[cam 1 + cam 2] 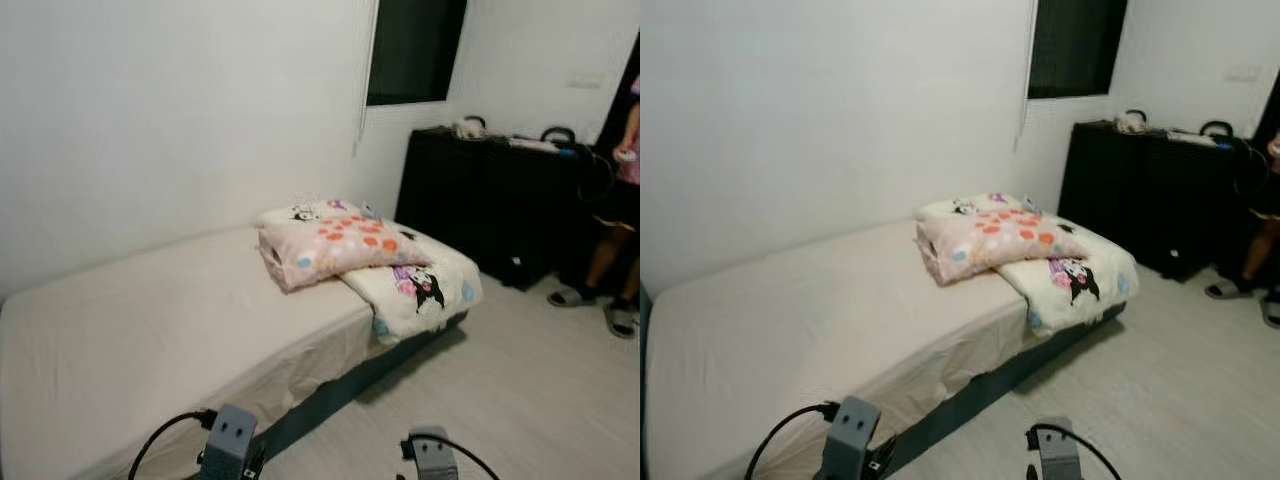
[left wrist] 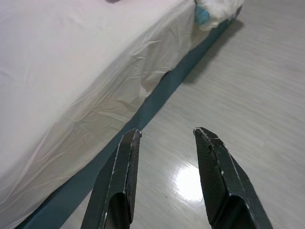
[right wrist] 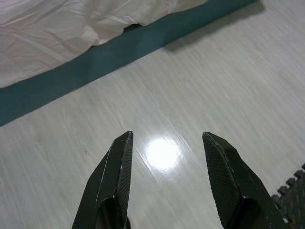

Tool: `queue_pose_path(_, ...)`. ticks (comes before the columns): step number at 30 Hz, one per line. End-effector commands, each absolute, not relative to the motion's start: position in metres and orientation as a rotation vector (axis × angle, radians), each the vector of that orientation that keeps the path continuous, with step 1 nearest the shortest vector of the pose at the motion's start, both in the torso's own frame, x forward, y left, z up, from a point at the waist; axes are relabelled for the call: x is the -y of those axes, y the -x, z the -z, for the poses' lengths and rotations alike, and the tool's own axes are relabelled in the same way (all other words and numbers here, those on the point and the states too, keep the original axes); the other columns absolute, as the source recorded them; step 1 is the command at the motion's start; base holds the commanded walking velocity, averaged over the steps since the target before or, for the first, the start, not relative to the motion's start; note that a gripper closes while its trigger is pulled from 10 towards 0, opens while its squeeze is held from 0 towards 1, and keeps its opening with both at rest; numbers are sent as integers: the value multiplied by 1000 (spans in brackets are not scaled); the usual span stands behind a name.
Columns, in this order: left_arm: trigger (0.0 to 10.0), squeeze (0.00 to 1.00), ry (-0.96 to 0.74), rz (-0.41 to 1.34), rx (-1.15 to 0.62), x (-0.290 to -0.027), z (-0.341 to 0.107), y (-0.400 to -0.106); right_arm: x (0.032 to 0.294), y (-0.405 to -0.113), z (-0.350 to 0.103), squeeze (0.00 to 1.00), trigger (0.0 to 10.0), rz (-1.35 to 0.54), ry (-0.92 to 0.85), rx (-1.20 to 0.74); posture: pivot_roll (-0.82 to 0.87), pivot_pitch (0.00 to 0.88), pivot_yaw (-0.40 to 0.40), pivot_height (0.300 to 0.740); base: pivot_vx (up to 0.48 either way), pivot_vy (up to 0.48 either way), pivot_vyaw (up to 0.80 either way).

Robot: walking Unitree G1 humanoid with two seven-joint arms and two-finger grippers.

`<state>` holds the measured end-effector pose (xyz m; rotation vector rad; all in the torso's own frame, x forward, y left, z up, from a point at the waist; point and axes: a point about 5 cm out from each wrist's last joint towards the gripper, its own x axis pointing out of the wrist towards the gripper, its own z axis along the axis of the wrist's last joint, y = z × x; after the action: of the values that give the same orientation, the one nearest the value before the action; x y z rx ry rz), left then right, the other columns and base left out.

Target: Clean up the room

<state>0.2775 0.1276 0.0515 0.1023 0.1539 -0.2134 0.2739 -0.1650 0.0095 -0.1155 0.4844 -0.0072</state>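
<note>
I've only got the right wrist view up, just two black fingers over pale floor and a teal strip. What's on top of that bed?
Observer: A folded pink spotted pillow lies at the far end of the bed, on a white cartoon-print blanket.
Operator: Does that blanket stay on the mattress?
Observer: No, its corner hangs over the bed's edge toward the floor.
Operator: Anyone nearby?
Observer: A person stands on the robot's right, beside a black cabinet.
Operator: And my left gripper?
Observer: The left gripper is open, hanging beside the bed's draped sheet.
</note>
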Motion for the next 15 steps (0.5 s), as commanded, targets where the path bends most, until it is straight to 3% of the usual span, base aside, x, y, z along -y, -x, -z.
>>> queue_pose_path(1, 10000, 0, -85, 218, -150, -127, -51, -277, 164, -273, -9, 0, 10000, 1, 121, -489, -23, 80, -10, 740, 0, 0, 0)
queue_pose_path(10, 10000, 0, -86, 245, -130, -126, -54, -277, 165, -273, -9, 0, 10000, 6, 106, -491, -23, 83, -11, 740, 0, 0, 0)
queue_pose_path(15, 10000, 0, -92, 243, -117, -128, -55, -276, 165, -272, -8, 0, 10000, 9, 96, -495, -23, 84, -10, 740, 328, 0, 0)
